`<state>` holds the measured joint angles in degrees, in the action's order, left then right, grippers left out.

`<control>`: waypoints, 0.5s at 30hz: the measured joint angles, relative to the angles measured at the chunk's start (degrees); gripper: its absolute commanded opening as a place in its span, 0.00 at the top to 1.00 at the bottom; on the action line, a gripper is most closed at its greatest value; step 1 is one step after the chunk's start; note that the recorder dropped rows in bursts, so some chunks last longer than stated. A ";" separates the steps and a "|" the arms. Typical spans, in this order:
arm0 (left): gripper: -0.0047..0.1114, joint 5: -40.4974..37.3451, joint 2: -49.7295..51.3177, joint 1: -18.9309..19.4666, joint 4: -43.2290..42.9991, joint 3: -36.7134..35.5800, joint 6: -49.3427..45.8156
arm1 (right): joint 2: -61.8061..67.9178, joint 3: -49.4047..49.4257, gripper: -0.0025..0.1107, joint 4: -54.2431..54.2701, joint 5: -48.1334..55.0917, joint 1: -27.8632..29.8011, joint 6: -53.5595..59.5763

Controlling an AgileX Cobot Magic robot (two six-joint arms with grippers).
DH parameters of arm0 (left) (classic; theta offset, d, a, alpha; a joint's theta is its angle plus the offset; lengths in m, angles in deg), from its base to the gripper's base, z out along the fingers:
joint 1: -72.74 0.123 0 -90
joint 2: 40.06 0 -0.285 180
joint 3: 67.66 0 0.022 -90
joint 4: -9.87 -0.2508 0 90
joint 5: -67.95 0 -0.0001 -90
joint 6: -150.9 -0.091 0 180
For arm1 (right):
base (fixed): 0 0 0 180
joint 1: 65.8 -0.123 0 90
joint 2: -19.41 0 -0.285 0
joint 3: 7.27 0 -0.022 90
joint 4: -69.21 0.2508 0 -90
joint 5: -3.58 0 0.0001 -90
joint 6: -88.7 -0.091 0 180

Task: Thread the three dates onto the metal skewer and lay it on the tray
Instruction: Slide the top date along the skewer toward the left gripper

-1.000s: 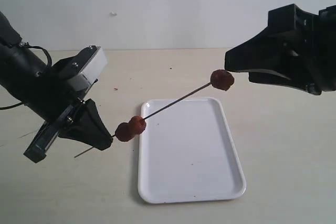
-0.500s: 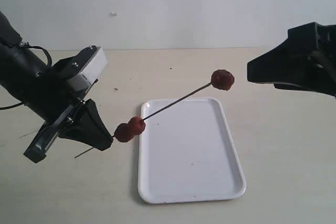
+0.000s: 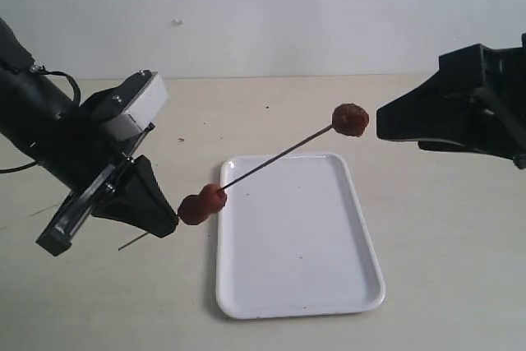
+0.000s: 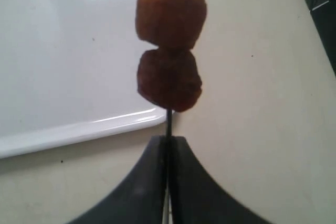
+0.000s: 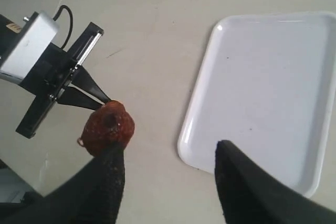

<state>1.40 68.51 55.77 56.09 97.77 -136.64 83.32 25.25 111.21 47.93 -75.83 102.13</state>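
My left gripper (image 3: 167, 221) (image 4: 168, 141) is shut on the metal skewer (image 3: 271, 159), which slants up to the right above the white tray (image 3: 296, 285) (image 4: 63, 66) (image 5: 273, 77). Two dates (image 3: 203, 201) (image 4: 169, 80) sit on the rod next to the left fingertips. The third date (image 3: 351, 119) (image 5: 109, 127) is stuck on the rod's far tip. My right gripper (image 3: 380, 121) (image 5: 169, 151) stands open right of that date, a small gap away; in the right wrist view one finger (image 5: 107, 177) lies just under the date.
The beige table (image 3: 444, 236) carries only the tray and a few dark specks (image 3: 267, 108). A white wall stands behind. The left arm's body (image 3: 74, 145) fills the left side, and its grey camera box (image 3: 136, 104) is above the gripper.
My right gripper drew back to the right off the third date, then came back a little toward it. The skewer's tip with that date rose slightly. The left arm held still.
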 measured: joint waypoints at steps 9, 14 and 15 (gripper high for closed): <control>0.96 -0.62 0.00 0.00 0.00 0.00 -0.23 | 2.13 0.00 0.52 1.60 -0.89 0.00 2.27; 0.96 -0.72 0.00 0.00 0.00 0.00 -0.23 | 2.62 0.00 0.52 1.82 -1.77 0.00 3.29; 0.96 -0.72 0.00 0.00 0.00 0.00 -0.23 | 2.62 0.00 0.52 1.85 -1.90 0.00 3.56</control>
<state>0.69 68.51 55.77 56.09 97.77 -136.87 85.95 25.25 113.06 46.02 -75.83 105.70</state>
